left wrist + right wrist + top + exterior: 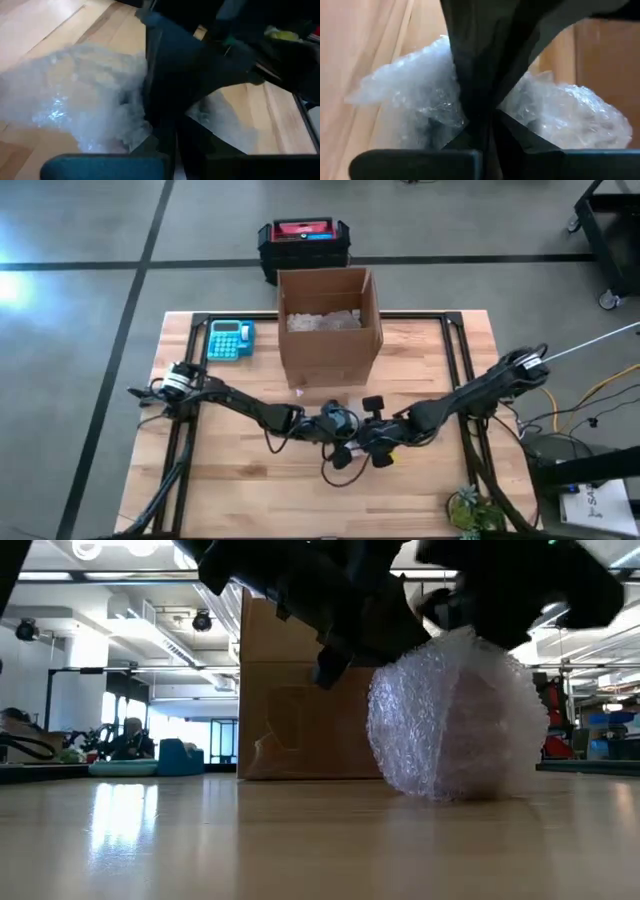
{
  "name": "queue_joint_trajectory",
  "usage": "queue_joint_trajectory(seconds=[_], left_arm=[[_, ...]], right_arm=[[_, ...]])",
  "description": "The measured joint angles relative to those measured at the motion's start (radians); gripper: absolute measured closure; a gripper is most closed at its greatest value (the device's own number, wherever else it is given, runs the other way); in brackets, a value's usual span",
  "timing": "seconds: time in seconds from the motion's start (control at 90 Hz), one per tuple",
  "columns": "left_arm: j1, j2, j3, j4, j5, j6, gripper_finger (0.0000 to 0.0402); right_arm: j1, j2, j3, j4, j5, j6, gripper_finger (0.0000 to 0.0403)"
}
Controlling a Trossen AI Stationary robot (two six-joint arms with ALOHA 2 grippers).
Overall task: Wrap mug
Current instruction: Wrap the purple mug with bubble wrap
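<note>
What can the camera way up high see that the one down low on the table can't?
Only the high view shows the red and black case on the floor behind the table, the packing paper inside the cardboard box, and both arms meeting at the table's middle.

Only the low view shows the bubble-wrapped bundle sitting on the tabletop, plus the room behind.

Both show the cardboard box and the dark arms crowding over the bundle's spot.

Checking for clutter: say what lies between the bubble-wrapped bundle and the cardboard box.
Only bare table: the low view shows the bubble-wrapped bundle in front of the cardboard box.
</note>
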Motion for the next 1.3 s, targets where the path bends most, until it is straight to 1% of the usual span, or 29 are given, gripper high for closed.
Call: queue_joint_trajectory(seconds=[0.144,0.189,0.256,0.333,0.467,0.567,0.611,0.667,0.767,0.989,1.1,1.3], left_arm=[[-0.007,-0.105,-0.003,-0.025,0.013,0.005,0.04],[-0.011,-0.134,-0.004,-0.059,0.011,0.01,0.04],[-0.014,-0.147,-0.004,-0.091,0.01,0.005,0.0401],[-0.02,-0.159,-0.014,-0.133,0.011,-0.035,0.0401],[-0.034,-0.103,-0.03,-0.129,0.023,-0.102,0.0401],[-0.043,-0.054,-0.03,-0.016,0.025,-0.089,0.0401],[-0.043,-0.039,-0.027,0.049,0.049,-0.072,0.04],[-0.043,-0.013,-0.016,0.092,0.068,-0.053,0.04],[-0.029,0.027,-0.015,0.114,0.066,-0.046,0.0401],[-0.012,0.068,-0.006,0.13,0.062,-0.088,0.0401],[-0.011,0.068,-0.007,0.13,0.054,-0.097,0.04],[-0.008,0.06,-0.01,0.132,0.037,-0.083,0.04]], right_arm=[[0.003,0.035,0.006,-0.009,-0.022,-0.004,0.039],[0.003,0.036,0.009,0.002,-0.029,-0.006,0.039],[0.002,0.03,0.01,0.017,-0.034,-0.02,0.039],[0.002,0.026,0.02,0.026,-0.036,-0.03,0.039],[0.002,0.027,0.035,0.027,-0.037,-0.038,0.039],[0.002,0.027,0.035,0.034,-0.039,-0.042,0.039],[0.002,0.027,0.035,0.038,-0.039,-0.042,0.039],[0.0,0.027,0.035,0.041,-0.039,-0.04,0.039],[0.0,0.027,0.035,0.044,-0.035,-0.039,0.039],[0.0,0.025,0.035,0.044,-0.029,-0.039,0.0389],[0.008,0.017,0.07,-0.002,-0.029,-0.032,0.0389],[0.01,-0.042,0.189,-0.179,-0.019,-0.046,0.0389]])
